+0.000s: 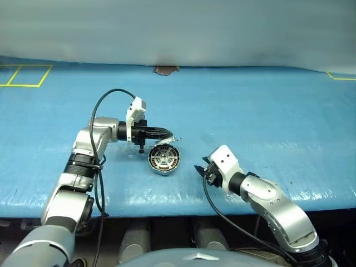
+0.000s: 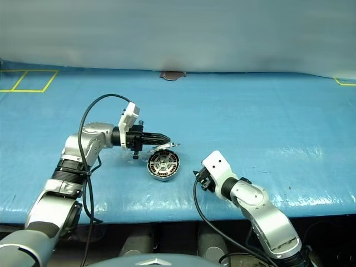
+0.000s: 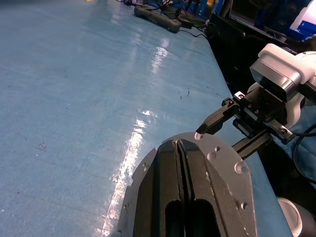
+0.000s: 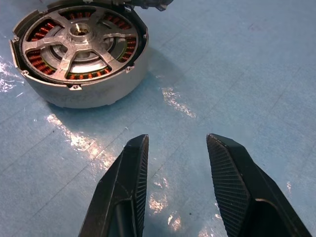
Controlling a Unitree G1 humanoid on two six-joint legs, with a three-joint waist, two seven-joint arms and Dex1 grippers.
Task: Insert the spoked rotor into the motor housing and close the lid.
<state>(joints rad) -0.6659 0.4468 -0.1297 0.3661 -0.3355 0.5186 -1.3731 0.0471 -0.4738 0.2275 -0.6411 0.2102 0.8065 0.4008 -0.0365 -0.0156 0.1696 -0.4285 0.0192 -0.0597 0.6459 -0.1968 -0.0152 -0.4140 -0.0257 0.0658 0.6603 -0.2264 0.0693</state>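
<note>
The motor housing [image 1: 164,159] sits on the blue table [image 1: 267,117] and serves as the landmark; the spoked rotor [image 4: 81,42] already lies inside it, over the copper windings. To the housing's left, the left gripper [image 1: 168,132] reaches level across its far edge, fingers pressed together on the lid [image 3: 217,163], which stands raised at that far rim. To the housing's right, near but apart, the right gripper [image 4: 175,168] points toward it with its fingers spread, holding nothing.
</note>
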